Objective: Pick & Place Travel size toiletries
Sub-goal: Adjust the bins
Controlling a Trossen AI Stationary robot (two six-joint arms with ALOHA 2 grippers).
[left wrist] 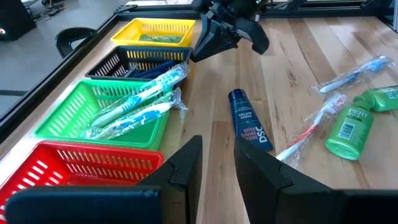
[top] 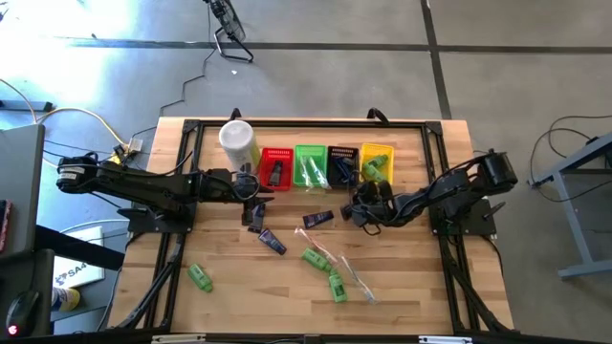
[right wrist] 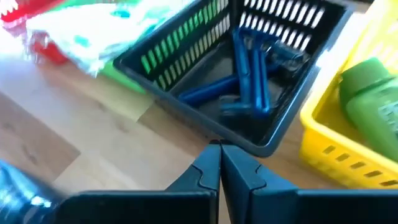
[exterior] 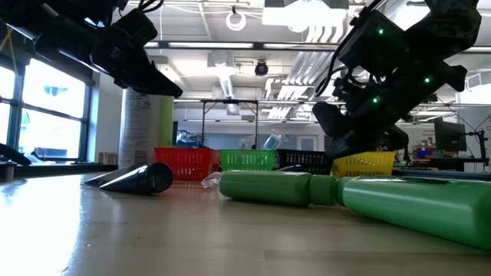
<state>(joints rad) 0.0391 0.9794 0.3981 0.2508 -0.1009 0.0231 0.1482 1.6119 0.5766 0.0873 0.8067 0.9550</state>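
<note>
The travel size toiletries lie loose on the wooden table: a navy tube [left wrist: 251, 120], another navy tube [top: 273, 241], green mini bottles [top: 336, 284] [left wrist: 351, 126] [top: 199, 277] and plastic-wrapped toothbrushes [left wrist: 311, 127]. Blue razors [right wrist: 250, 74] lie in the black basket [right wrist: 186, 59], wrapped toothbrushes in the green basket [left wrist: 81, 109], and two green bottles [right wrist: 372, 93] in the yellow basket [right wrist: 323, 146]. My left gripper [left wrist: 217, 163] hovers open near the red basket [left wrist: 56, 171] with nothing between its fingers. My right gripper [right wrist: 219, 163] is shut and empty, with its tips at the black basket's near rim.
The four small baskets stand in a row along the far side, red, green, black and yellow [top: 376, 162]. A tall white canister [top: 237, 141] stands to the left of the red one. A black frame [top: 182, 172] runs around the table, and bare wood lies toward the near edge.
</note>
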